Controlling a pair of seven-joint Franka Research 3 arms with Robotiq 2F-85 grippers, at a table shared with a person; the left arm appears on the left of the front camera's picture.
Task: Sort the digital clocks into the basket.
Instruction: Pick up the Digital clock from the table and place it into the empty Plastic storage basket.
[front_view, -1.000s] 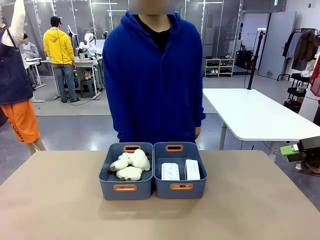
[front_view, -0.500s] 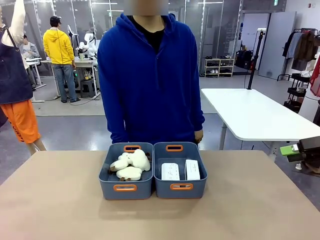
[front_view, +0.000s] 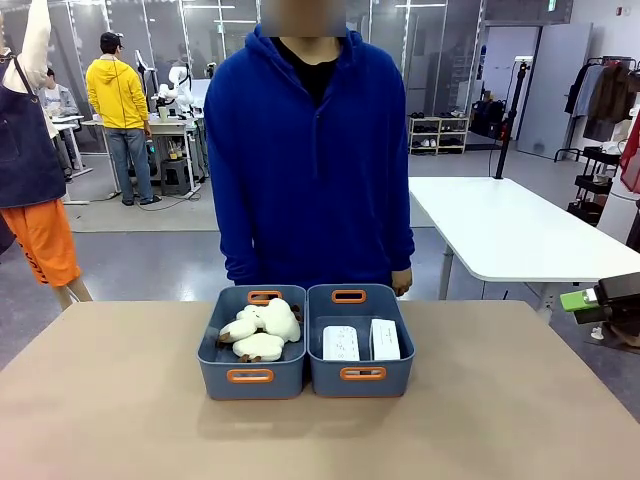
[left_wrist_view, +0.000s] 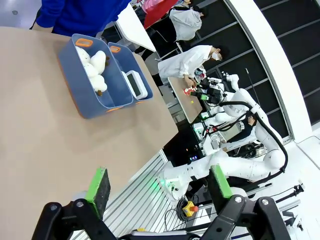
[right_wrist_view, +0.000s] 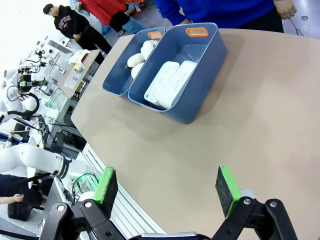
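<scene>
Two white digital clocks (front_view: 341, 343) (front_view: 384, 339) lie side by side, backs up, in the right-hand blue-grey basket (front_view: 360, 381) at the middle of the table. The right wrist view looks down on the clocks (right_wrist_view: 161, 82) (right_wrist_view: 178, 84) inside the basket (right_wrist_view: 202, 75). One clock (left_wrist_view: 136, 85) shows in the basket (left_wrist_view: 125, 59) in the left wrist view. My left gripper (left_wrist_view: 160, 184) hangs open over the table's near edge, far from the bins. My right gripper (right_wrist_view: 166, 187) is open above the table, well short of the basket, and stands at the right edge (front_view: 585, 302) in the front view.
A twin bin (front_view: 250, 381) touching the basket's left side holds cream plush toys (front_view: 262, 330). A person in a blue hoodie (front_view: 310, 160) stands at the far edge behind the bins, arms down, a hand (front_view: 402, 281) near the table edge. A white table (front_view: 510, 230) stands beyond.
The person has swayed slightly from side to side behind the bins. The clocks, bins and both grippers have not moved.
</scene>
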